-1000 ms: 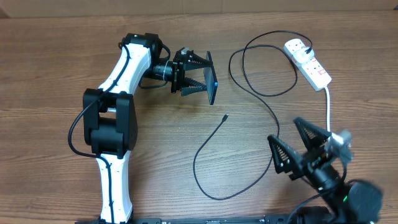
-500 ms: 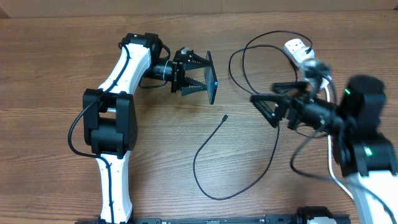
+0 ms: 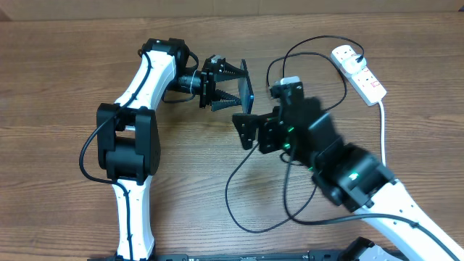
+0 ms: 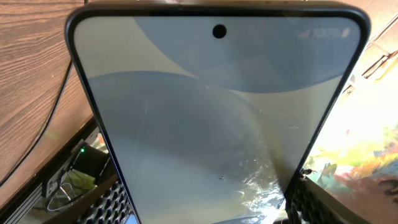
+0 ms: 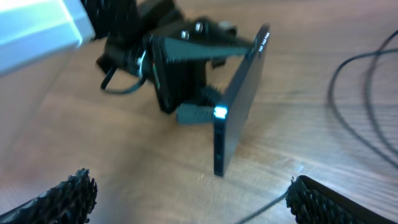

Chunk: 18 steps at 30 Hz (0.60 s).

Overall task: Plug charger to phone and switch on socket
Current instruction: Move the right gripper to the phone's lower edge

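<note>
My left gripper (image 3: pixel 230 88) is shut on the phone (image 3: pixel 247 90) and holds it upright on its edge above the table. The phone's light-blue screen (image 4: pixel 211 118) fills the left wrist view. In the right wrist view the phone (image 5: pixel 239 106) stands edge-on just ahead. My right gripper (image 3: pixel 251 133) is open and empty, high over the table just in front of the phone, its fingers wide apart (image 5: pixel 193 196). The black charger cable (image 3: pixel 233 190) loops across the table to the socket (image 3: pixel 360 72); a stretch lies by my right finger (image 5: pixel 264 207). Its small plug tip is hidden under the right arm.
The socket's thick white cord (image 3: pixel 383 119) runs down the right side. Cable loops (image 3: pixel 290 80) lie between the phone and the socket. The right arm (image 3: pixel 348 174) crosses the table from the front right.
The right arm has swung from the front right corner up and left to the middle, just in front of the phone. The left arm and phone have not moved.
</note>
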Tool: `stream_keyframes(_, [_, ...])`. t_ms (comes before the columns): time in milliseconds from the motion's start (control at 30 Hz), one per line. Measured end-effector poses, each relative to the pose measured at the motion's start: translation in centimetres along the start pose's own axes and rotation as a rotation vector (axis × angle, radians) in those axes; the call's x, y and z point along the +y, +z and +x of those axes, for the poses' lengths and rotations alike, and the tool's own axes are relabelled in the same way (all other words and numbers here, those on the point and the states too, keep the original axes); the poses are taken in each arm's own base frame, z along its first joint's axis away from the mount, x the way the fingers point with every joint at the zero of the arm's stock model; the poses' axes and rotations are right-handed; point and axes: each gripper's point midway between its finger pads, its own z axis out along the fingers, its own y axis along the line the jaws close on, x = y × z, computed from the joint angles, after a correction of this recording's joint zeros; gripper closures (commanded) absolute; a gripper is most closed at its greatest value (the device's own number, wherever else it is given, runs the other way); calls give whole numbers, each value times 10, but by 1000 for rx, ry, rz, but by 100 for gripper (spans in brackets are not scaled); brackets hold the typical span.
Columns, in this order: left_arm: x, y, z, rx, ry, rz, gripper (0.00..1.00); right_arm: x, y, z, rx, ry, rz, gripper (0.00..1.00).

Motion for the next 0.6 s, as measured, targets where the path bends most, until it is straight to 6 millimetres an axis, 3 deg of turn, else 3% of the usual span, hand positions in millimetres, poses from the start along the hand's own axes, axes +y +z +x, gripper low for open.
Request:
stream_keyframes(67, [0,0,0,0,0,0,36,-1,5,2,-28,10,69,0])
stream_keyframes(367, [0,0,0,0,0,0,37,-23,71,10,-85,46,285,0])
stream_keyframes(600, [0,0,0,0,1,0,36,-35,69,-1,-147,46,359,5])
